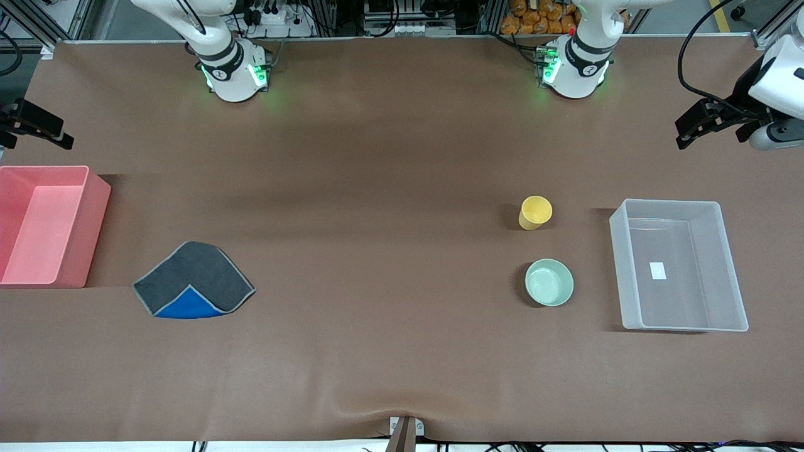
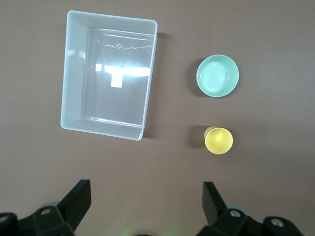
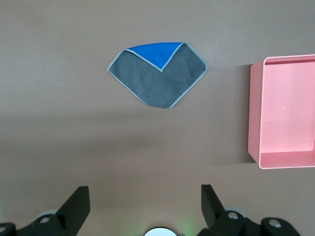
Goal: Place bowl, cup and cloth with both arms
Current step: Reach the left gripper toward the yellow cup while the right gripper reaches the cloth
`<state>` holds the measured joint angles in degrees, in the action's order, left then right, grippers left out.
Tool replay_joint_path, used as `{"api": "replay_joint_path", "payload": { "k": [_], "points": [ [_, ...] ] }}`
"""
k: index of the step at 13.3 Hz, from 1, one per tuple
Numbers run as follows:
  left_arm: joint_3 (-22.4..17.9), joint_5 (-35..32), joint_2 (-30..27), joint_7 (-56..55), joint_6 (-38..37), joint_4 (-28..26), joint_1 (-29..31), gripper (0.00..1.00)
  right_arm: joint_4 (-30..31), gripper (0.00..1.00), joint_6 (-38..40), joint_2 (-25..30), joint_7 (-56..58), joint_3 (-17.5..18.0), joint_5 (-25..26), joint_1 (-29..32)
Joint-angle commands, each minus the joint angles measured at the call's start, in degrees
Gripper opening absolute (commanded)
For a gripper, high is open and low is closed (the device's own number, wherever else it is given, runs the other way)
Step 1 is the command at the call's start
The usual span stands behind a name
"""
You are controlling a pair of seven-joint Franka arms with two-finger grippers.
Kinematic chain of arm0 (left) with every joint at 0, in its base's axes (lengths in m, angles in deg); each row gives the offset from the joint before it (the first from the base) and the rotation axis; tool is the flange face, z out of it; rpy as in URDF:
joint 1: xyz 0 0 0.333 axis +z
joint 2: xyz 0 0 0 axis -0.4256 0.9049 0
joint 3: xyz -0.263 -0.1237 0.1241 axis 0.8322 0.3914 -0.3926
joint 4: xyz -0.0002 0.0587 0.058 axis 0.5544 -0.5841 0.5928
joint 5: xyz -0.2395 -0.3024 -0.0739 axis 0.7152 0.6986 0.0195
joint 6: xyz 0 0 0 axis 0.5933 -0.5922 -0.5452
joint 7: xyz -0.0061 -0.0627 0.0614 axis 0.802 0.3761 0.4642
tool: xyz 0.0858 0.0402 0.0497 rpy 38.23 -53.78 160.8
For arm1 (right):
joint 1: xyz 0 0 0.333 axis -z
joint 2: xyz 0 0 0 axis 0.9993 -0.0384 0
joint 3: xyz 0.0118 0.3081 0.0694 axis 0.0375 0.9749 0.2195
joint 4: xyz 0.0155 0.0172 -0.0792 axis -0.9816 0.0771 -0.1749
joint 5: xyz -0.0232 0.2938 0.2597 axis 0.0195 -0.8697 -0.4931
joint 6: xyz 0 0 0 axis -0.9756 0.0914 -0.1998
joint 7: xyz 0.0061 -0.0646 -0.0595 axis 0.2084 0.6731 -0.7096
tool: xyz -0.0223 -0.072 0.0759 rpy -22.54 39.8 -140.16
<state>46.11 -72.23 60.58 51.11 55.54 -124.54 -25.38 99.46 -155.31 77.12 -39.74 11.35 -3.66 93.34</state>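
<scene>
Pincer check first: your left pincer (image 1: 698, 124) hangs at the upper edge of the front frame, over the left arm's end of the desk (image 1: 377, 188). In its wrist view the two black fingers (image 2: 78, 200) sit wide apart with nothing between them. Your right pincer (image 1: 45, 129) is at the same height of the frame, over the right arm's end, also spread wide (image 3: 142, 204) and holding nothing.

The cup (image 1: 536, 212) stands upright at mid-height of the frame, toward the left arm's end. The bowl (image 1: 549, 282) sits just below it in the frame, nearer the front camera, close to the cup but not touching. Beside both you've got a clear plastic bin (image 1: 619, 276), a little apart from them.

The cloth (image 1: 193, 280) lies flat in the lower half of the frame toward the right arm's end, one corner folded over so the blue side shows. A pink bin (image 1: 88, 251) sits beside it, near but apart.
</scene>
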Motion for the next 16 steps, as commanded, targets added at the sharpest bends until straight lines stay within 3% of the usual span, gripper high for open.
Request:
{"api": "replay_joint_path", "payload": {
  "k": [1, 5, 7, 10, 12, 16],
  "points": [
    [-1.1, 1.4, 0.2, 0.8, -1.4, 1.3, -0.4, 1.00, 0.5, 1.00, 0.5, 0.6, -0.3, 0.4, 0.1, 0.0],
    [-1.0, 1.6, 1.5, 0.7, -1.3, 1.1, 0.0, 1.00, 0.5, 1.00, 0.6, 0.6, -0.4, 0.4, 0.1, 0.0],
    [-0.7, 2.6, 2.3, 0.4, 0.7, -1.5, -0.2, 1.00, 0.5, 1.00, 0.6, 0.6, -0.4, 0.4, 0.1, -0.1],
    [1.3, 2.7, 1.8, 0.2, 12.1, -12.8, -0.4, 1.00, 0.5, 1.00, 0.6, 0.6, -0.4, 0.4, 0.1, -0.1],
    [4.6, 2.8, 1.9, -2.1, 21.8, -20.8, -0.3, 1.00, 0.5, 1.00, 0.6, 0.5, -0.4, 0.4, 0.1, -0.2],
    [7.1, 2.9, 4.5, -5.0, 41.6, -36.6, -0.8, 1.00, 0.4, 1.00, 0.3, 0.0, -0.4, 0.4, -0.1, -0.3]
  ]
}}
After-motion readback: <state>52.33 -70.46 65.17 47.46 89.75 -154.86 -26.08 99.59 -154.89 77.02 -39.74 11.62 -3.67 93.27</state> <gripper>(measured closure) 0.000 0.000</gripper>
